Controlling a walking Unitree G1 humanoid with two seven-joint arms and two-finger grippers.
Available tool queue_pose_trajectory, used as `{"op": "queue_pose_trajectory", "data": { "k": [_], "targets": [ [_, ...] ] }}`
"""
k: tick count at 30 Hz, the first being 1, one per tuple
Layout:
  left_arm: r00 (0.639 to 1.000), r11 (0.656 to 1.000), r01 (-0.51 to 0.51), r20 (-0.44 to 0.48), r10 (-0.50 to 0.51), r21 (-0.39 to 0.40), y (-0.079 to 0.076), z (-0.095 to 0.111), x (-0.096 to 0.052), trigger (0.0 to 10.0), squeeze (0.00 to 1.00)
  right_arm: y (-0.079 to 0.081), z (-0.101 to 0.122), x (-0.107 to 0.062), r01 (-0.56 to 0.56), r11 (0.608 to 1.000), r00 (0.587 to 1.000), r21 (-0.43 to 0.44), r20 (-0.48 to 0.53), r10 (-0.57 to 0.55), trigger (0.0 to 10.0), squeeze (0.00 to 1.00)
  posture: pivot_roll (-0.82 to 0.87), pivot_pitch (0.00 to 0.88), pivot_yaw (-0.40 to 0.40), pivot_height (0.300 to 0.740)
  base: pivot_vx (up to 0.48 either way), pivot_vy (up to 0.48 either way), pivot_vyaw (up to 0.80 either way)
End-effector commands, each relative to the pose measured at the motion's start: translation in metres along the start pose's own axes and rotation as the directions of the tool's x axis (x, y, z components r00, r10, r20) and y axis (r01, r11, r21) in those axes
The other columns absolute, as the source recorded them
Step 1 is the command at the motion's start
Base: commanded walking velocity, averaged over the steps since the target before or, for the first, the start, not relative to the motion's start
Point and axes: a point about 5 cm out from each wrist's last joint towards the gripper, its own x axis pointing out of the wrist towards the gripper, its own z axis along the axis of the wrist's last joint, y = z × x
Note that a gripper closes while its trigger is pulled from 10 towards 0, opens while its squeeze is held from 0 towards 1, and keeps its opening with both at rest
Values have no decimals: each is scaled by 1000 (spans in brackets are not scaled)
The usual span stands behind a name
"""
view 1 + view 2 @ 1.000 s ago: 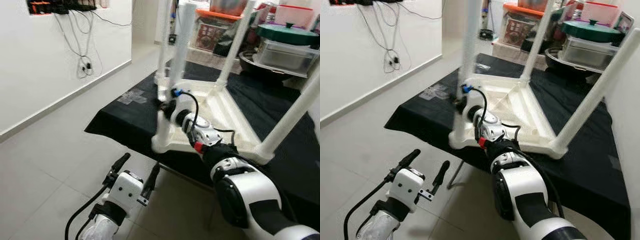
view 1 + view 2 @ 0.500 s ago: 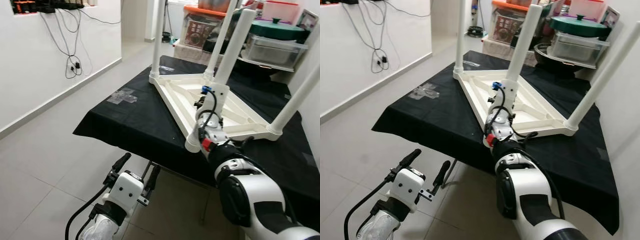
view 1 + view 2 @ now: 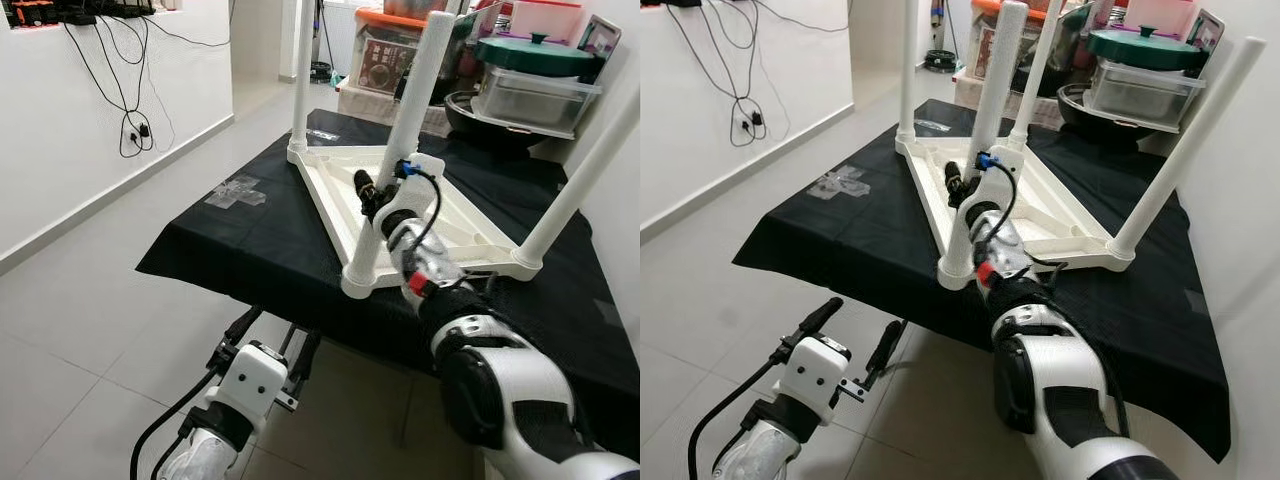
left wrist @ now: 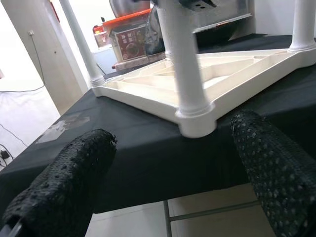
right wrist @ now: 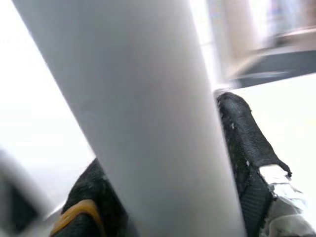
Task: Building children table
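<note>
Since half a second ago the table [image 3: 420,215] has swung round, right gripper [image 3: 378,192] still clamped on the near leg [image 3: 400,150]. All four legs look fitted, so it mostly just needs flipping; left gripper [image 3: 270,345] hangs open below.

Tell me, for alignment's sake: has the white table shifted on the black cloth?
Yes. With the right claw on its leg, the white table's near corner swung rightward, away from the tape patch on the black cloth.

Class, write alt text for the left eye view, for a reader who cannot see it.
The robot's right gripper is closed around the near leg of a white children's table lying upside down on a black-covered table, legs pointing up. The left gripper hangs idle below, over the tiled floor.
</note>
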Motion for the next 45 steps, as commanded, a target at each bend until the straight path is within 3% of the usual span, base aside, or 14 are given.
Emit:
{"op": "queue_pose_trajectory", "data": {
  "k": [1, 9, 12, 14, 23, 27, 29, 30, 33, 34, 38, 43, 44, 45],
  "targets": [
    [1000, 1000, 15, -21, -15, -2, -4, -4, -1, 10000, 0, 19, -1, -1, -300, 954, 953, -23, -55, 299, 10000, 0, 79, 1, -132, 740, 0, 0, 0],
    [1000, 1000, 17, -23, -17, -1, -5, -4, -2, 10000, 0, 43, -20, -5, -590, 807, 796, -40, -197, 572, 10000, 0, 84, 0, -134, 740, 0, 0, 0],
    [1000, 1000, 17, -25, -17, -1, -5, -4, -2, 10000, 0, 48, -25, -4, -607, 793, 781, -57, -225, 582, 10000, 0, 84, 0, -134, 740, 0, 0, 0],
    [1000, 1000, 17, -25, -17, -1, -5, -4, -2, 10000, 0, 54, -31, 3, -570, 812, 812, -127, -235, 534, 0, 0, 84, 5, -132, 740, 0, 0, 0],
    [1000, 1000, 14, -26, -14, -2, -4, -4, -2, 10000, 0, 45, -27, 13, -324, 918, 939, -229, -196, 282, 0, 0, 83, 11, -135, 740, 0, 0, 0],
    [1000, 1000, 14, -26, -14, -2, -4, -4, -1, 10000, 0, 16, -18, 13, 87, 939, 980, -333, -143, -141, 0, 0, 75, 15, -130, 740, 0, 0, 0],
    [1000, 1000, 14, -26, -14, -2, -4, -4, -1, 10000, 0, 16, -18, 13, 87, 939, 980, -333, -143, -141, 0, 0, 75, 15, -130, 740, 0, 0, 0],
    [1000, 1000, 15, -26, -15, -1, -4, -4, -1, 10000, 0, -9, -10, 4, 375, 844, 900, -384, -66, -430, 0, 0, 76, 15, -131, 740, 0, 0, 0],
    [1000, 1000, 16, -26, -16, 0, -4, -4, -1, 10000, 0, -18, -7, -1, 477, 783, 847, -398, -30, -531, 0, 0, 76, 15, -131, 740, 0, 0, 0],
    [1000, 1000, 16, -25, -16, 2, -4, -4, -1, 10000, 0, -34, -7, -13, 654, 665, 718, -362, 19, -696, 0, 0, 78, 17, -131, 740, 0, 0, 0],
    [1000, 1000, 15, -25, -15, 3, -3, -4, -1, 10000, 0, -39, -10, -20, 758, 569, 613, -319, 53, -788, 0, 0, 76, 18, -130, 740, 0, 0, 0],
    [1000, 1000, 17, -26, -17, 3, -3, -4, -1, 10000, 0, -34, -19, -21, 804, 529, 561, -273, 51, -826, 0, 0, 76, 19, -125, 740, 0, 0, 0],
    [1000, 1000, 17, -26, -17, 3, -3, -4, -1, 10000, 0, -27, -23, -16, 783, 573, 597, -240, 37, -801, 10000, 0, 77, 18, -129, 740, 0, 0, 0],
    [1000, 1000, 17, -26, -17, 3, -3, -4, -1, 10000, 0, -27, -23, -16, 783, 573, 597, -240, 37, -801, 10000, 0, 77, 18, -129, 740, 0, 0, 0]
  ]
}}
